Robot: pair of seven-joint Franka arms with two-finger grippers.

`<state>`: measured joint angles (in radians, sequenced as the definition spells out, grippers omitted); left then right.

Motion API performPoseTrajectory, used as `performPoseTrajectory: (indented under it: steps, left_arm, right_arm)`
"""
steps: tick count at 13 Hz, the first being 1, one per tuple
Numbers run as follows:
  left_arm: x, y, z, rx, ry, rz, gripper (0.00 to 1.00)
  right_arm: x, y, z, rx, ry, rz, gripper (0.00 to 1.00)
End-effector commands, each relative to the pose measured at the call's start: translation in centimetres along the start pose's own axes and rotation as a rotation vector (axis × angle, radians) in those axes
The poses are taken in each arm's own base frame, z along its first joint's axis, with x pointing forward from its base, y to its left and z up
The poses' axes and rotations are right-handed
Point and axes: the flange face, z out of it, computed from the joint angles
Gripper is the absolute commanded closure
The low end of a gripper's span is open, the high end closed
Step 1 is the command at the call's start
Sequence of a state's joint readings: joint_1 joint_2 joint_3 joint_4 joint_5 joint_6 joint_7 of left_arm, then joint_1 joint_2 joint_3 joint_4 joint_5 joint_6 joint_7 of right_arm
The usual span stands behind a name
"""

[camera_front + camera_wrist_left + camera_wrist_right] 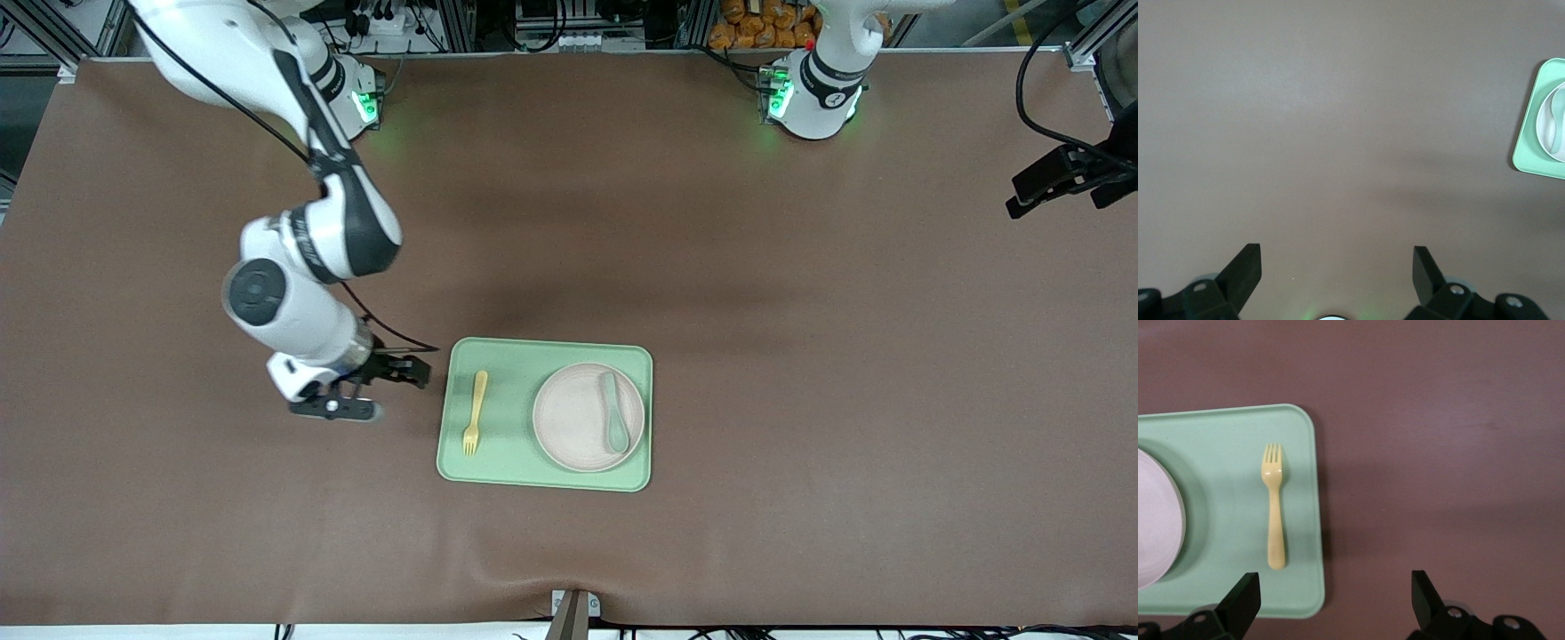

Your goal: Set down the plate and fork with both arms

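on my brown worktop the green tray already carries the plate toward the left arm's end, a grey-green spoon on it, and the fork toward the right arm's end. i judge placing done. the right pincer hangs spread and empty beside the tray; the left pincer waits, spread, well apart from it.

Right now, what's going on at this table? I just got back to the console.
Nothing is being held. The fork lies on the green tray, beside the plate, which sits on the tray toward the left arm's end with a spoon lying on it. The right gripper is open and hangs over the bare table just off the tray's edge by the fork. The left gripper is open too, waiting over bare table away from the tray.
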<state>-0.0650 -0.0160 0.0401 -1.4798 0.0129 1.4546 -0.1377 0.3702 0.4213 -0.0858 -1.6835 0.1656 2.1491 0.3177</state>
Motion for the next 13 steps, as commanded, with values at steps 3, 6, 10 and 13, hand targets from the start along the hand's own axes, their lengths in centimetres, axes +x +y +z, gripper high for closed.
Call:
performPoseTrajectory:
  steps: [3,6,10,13]
  left_arm:
    - [0.2,0.4,0.1,0.01,0.006,0.012,0.0]
    - [0.1,0.7,0.1,0.008,0.004,0.018,0.0]
    - [0.1,0.7,0.1,0.008,0.004,0.021,0.0]
    - [0.3,0.8,0.4,0.009,0.003,0.02,0.0]
  right_arm:
    - [-1.5,8.7,-10.0,-0.003,-0.082,-0.012,0.0]
    - [-3.0,15.4,-16.4,-0.068,-0.09,-0.078,0.0]
    - [-4.9,22.1,-21.8,-0.065,-0.076,-0.138,0.0]
    - [-7.0,23.0,-25.8,-0.086,-0.041,-0.173,0.0]
